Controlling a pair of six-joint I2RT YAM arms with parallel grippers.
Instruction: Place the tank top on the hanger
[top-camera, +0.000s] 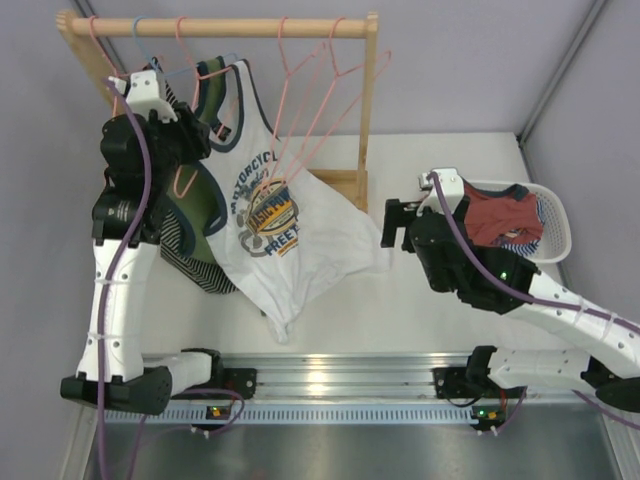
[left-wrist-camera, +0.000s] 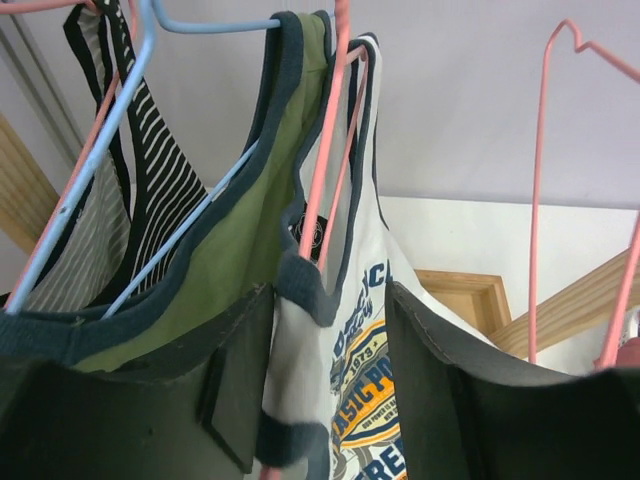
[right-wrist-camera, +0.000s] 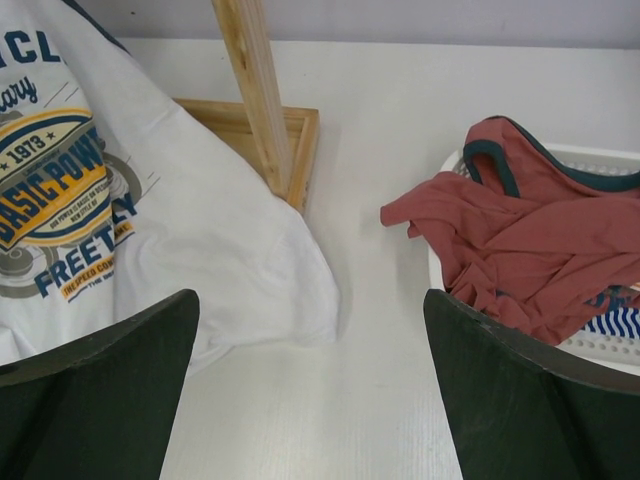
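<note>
Parted around a navy-trimmed shoulder strap, the left pincer (left-wrist-camera: 330, 305) brackets the white sleeveless tank top (left-wrist-camera: 355, 400) with dark chest lettering and does not clamp it. That strap is looped over the thin pink wire hanger (left-wrist-camera: 322, 150), which hangs at the wooden rail (top-camera: 220, 27) just beside an olive green tank top (left-wrist-camera: 230, 230) on a light blue hanger (left-wrist-camera: 100, 170). Seen from above, the white top hangs from the rack, with its lower half draped forward onto the white desk (top-camera: 420, 300). Whether the far shoulder also sits on the wire cannot be told. The right pincer (right-wrist-camera: 310, 330) stands wide and empty over the desk, near a white plastic basket (right-wrist-camera: 600, 345) holding a red garment (right-wrist-camera: 520, 250). By the look of it the hanging is nearly finished: checking the other strap and backing the arm away remain.
</note>
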